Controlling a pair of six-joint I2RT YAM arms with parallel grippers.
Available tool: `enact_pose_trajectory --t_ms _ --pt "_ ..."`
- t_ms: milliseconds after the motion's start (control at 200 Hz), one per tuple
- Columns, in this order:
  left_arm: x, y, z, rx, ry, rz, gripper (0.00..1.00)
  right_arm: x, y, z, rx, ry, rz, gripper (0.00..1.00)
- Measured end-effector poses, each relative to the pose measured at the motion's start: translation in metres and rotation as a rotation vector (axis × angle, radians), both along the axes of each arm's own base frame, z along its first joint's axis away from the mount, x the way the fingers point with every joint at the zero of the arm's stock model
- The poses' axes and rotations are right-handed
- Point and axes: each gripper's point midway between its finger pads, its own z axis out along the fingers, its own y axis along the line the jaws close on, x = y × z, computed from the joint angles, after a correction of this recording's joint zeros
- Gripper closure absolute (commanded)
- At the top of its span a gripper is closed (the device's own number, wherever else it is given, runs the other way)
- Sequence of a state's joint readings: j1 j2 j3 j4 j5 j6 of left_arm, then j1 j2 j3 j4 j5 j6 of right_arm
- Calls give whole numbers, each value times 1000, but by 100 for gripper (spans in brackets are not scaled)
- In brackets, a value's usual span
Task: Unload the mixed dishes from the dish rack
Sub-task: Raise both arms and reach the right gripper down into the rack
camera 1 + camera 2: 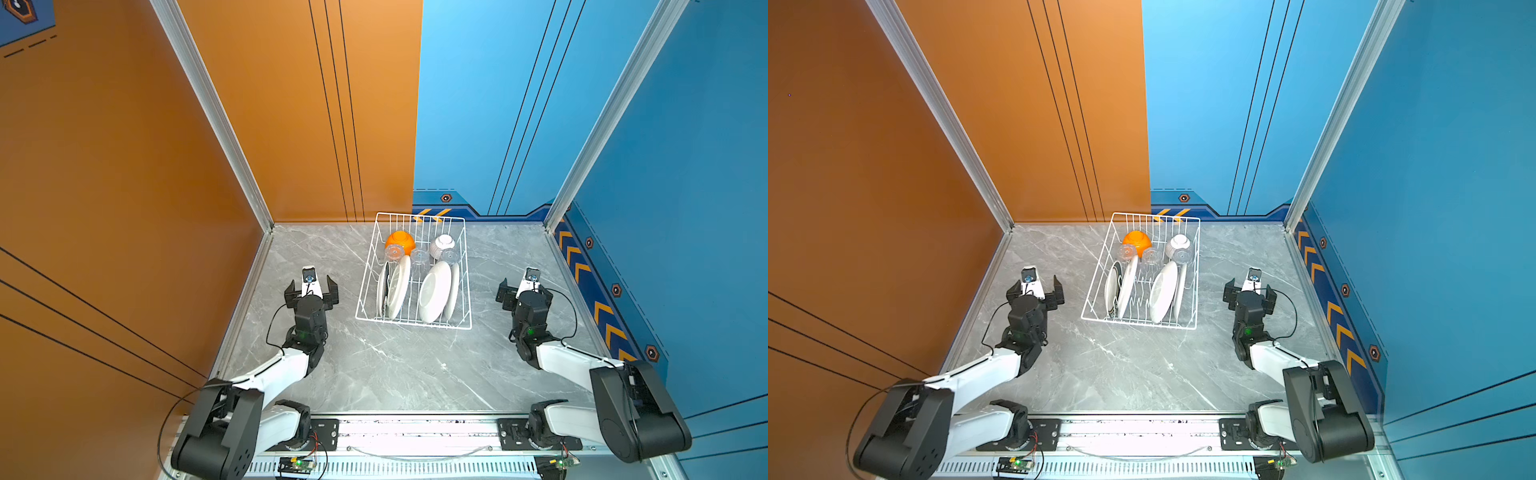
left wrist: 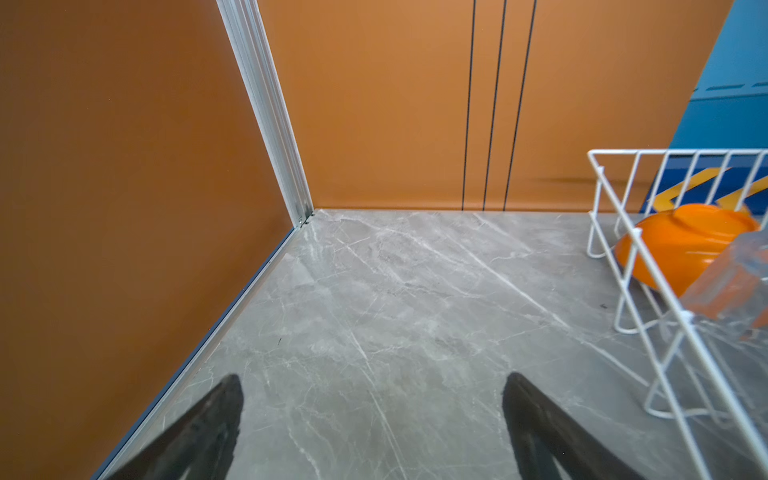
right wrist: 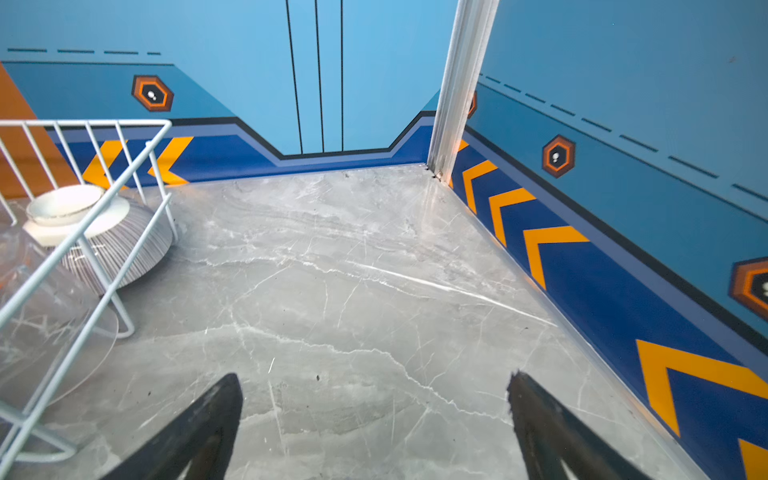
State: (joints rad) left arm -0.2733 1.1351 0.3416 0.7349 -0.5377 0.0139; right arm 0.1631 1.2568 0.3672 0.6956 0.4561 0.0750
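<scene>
- The white wire dish rack [image 1: 413, 323] is sitting on the far half of the grey marble counter [image 1: 395, 365], about midway across it and close to the back wall, in both top views.
- An orange bowl [image 1: 400, 242] is lying bottom-up in the rack's far left corner.
- A white ribbed-line bowl [image 1: 441, 245] is lying bottom-up in the far right corner.
- Three small clear glasses [image 1: 419, 257] are sitting in a row just in front of the two bowls.
- The white plates [image 1: 434, 291] are standing on edge between the prongs in the near half of the rack. One pair is on the left and one on the right, and all of them are leaning a little.
- The outermost plate of the left pair is showing a dark rim [image 1: 384, 286].
- The left end effector [image 1: 311, 284] is hovering over bare counter to the left of the rack, apart from it. Its jaws are standing wide open and gripping nothing.
- In the left wrist view its dark fingers [image 2: 208, 424] are spreading over bare marble, with the rack corner and the orange bowl off to one side.
- The right end effector [image 1: 525, 286] is hovering to the right of the rack, also clear of it. Its jaws are spread wide and holding nothing.
- The right wrist view is catching the ribbed-line bowl behind the rack's wires.
</scene>
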Motion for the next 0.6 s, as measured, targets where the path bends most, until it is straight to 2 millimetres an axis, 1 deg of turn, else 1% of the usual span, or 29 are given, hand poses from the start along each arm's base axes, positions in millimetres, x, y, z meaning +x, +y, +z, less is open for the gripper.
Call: enact_pose_trajectory --t_ms 20,110,225,325,390,485,550,555,601 --pt "-3 -4 5 -6 -8 -11 2 -1 -1 4 5 -6 -9 0" --pt "-14 -19 12 -23 -12 -46 2 -10 -5 14 29 -13 -29 0" --pt "-28 -32 16 -53 -1 -81 2 -20 -6 24 70 -12 -36 0" --pt "-36 -42 18 -75 21 -104 2 -26 -2 35 112 3 -20 0" --pt "-39 -51 19 -76 40 -123 2 -29 7 46 139 17 16 0" --pt "-42 -65 21 -73 70 -156 2 -33 28 65 176 42 89 0" --pt "-42 -72 24 -73 82 -175 2 -36 47 78 204 66 156 0" --pt "-42 -73 25 -73 82 -178 2 -36 51 80 208 74 173 0" --pt "-42 -78 29 -76 83 -190 2 -38 64 87 223 90 216 0"
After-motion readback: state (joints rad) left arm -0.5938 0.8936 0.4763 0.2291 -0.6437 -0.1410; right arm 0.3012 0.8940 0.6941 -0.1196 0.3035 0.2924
